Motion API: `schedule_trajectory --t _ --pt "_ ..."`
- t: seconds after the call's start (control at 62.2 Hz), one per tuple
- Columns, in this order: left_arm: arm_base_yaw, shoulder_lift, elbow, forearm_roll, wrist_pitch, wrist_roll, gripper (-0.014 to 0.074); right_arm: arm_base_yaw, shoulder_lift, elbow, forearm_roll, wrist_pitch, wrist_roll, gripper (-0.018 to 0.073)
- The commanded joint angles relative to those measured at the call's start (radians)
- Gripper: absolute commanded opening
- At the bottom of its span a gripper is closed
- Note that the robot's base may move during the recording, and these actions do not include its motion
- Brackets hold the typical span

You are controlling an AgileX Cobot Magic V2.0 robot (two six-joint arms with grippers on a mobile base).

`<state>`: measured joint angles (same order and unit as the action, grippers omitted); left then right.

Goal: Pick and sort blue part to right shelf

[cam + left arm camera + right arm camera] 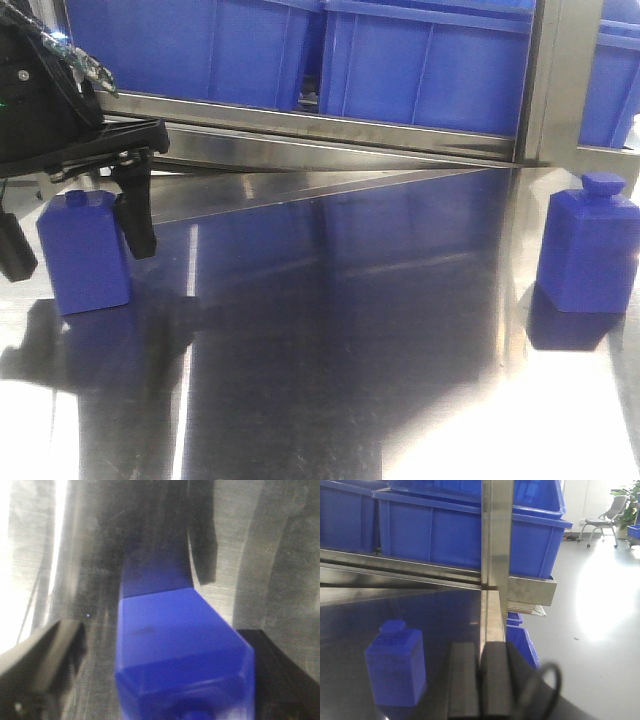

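My left gripper (78,252) hung open around the blue part (180,640), which stood upright on the counter (350,380), seemingly not yet gripped, while my right gripper (480,680) was closed and empty, so grasping, lifting and shelving all remained.

In the left wrist view the blue plastic bottle-shaped block (180,640) is blurry, and the bottom edge cuts off its cap and the black fingers (40,670).

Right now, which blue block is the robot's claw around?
The left blue part, straddled by the open left gripper; the other blue part stands alone.
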<state>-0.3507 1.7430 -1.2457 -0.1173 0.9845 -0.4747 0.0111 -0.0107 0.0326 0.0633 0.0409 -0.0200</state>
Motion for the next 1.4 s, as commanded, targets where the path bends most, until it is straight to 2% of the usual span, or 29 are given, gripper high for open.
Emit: schedule_trajectory --t 0.0,0.08,0.241,0.434,0.595,0.691,0.852,0.965,1.383 --pt "-0.007 -0.043 -0.030 -0.012 -0.010 -0.010 0.0458 -0.004 -0.021 -0.023 0.003 -0.092 -0.003 0.0036" --pt "-0.007 -0.043 -0.030 -0.014 -0.010 -0.010 0.0365 -0.004 -0.021 -0.023 0.003 -0.092 -0.003 0.0036" --pt "-0.007 -0.043 -0.030 -0.017 0.004 -0.010 0.0268 -0.004 -0.021 -0.023 0.003 -0.092 -0.003 0.0036" --pt "-0.005 -0.043 -0.057 -0.017 0.084 0.002 0.0246 -0.004 -0.021 -0.023 0.003 -0.092 -0.003 0.0036" --pt "-0.013 -0.083 -0.091 -0.013 0.144 0.086 0.0240 -0.004 -0.021 -0.023 0.003 -0.092 -0.003 0.0036" --pt "-0.039 -0.148 -0.089 0.050 0.147 0.114 0.0240 -0.004 -0.021 -0.023 0.003 -0.092 -0.003 0.0036" --pt "-0.120 -0.309 -0.057 0.239 0.139 0.110 0.0240 -0.004 -0.021 -0.023 0.003 -0.092 -0.003 0.0036" --pt "-0.167 -0.456 0.002 0.327 0.089 0.103 0.0240 -0.004 -0.021 -0.023 0.003 -0.092 -0.003 0.0036" --pt "-0.174 -1.048 0.364 0.375 -0.222 0.103 0.0240 -0.004 -0.021 -0.023 0.004 -0.083 -0.003 0.0036"
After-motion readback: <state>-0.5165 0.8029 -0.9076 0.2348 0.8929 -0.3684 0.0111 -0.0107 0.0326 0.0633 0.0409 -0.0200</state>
